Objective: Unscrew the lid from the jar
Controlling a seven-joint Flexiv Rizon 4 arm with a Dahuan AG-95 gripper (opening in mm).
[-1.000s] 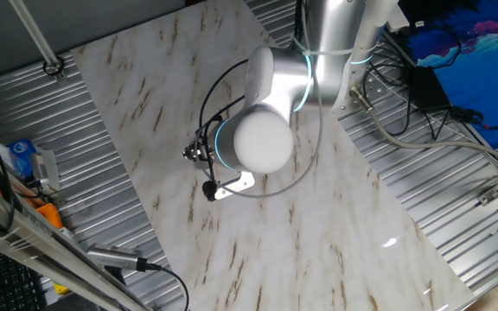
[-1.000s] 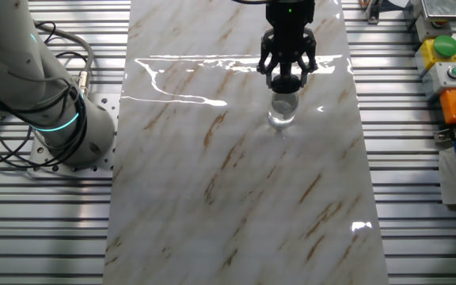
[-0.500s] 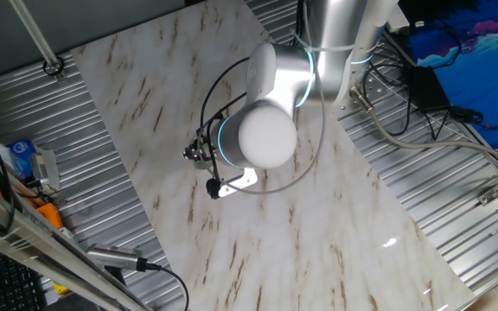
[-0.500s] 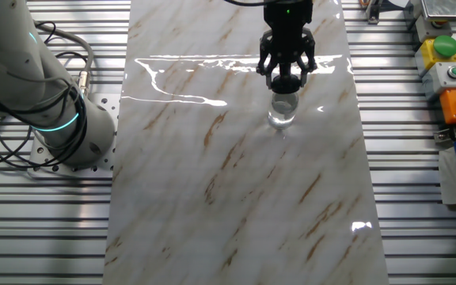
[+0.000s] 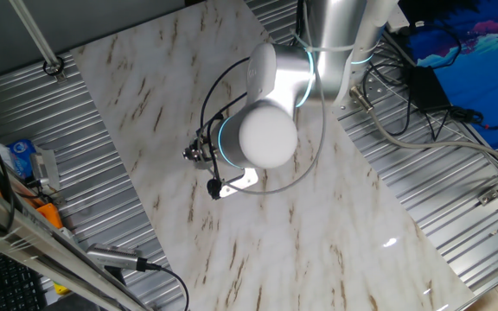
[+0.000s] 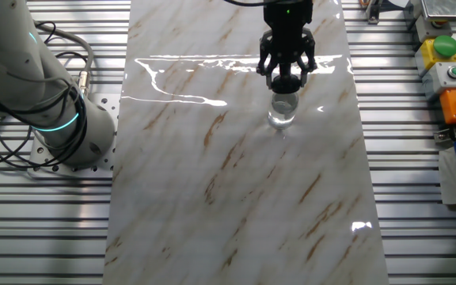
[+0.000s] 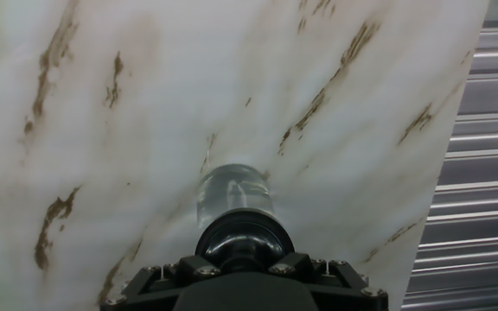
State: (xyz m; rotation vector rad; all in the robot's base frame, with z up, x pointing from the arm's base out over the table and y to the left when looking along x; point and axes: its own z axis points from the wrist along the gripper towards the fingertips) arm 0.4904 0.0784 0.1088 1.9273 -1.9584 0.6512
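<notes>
The jar (image 6: 283, 111) is a small clear cylinder standing upright on the marble slab (image 6: 228, 190). Directly above it, my gripper (image 6: 286, 77) points down at a slant, shut on the black round lid (image 7: 245, 240). In the hand view the lid fills the space in front of the gripper body, and the jar's clear body (image 7: 234, 194) shows just beyond it. Whether the lid still touches the jar's mouth cannot be told. In the one fixed view my own arm (image 5: 262, 134) hides jar, lid and fingers.
The marble slab lies on a ribbed metal table (image 6: 426, 182). The arm's base (image 6: 50, 111) with cables stands at the slab's left. A control box with coloured buttons (image 6: 450, 67) sits at the right. Cables and a blue cloth (image 5: 456, 43) lie beyond the far corner.
Between one second and half a second ago the gripper tilted very slightly, and the arm's elbow shifted a little. Since then nothing has moved.
</notes>
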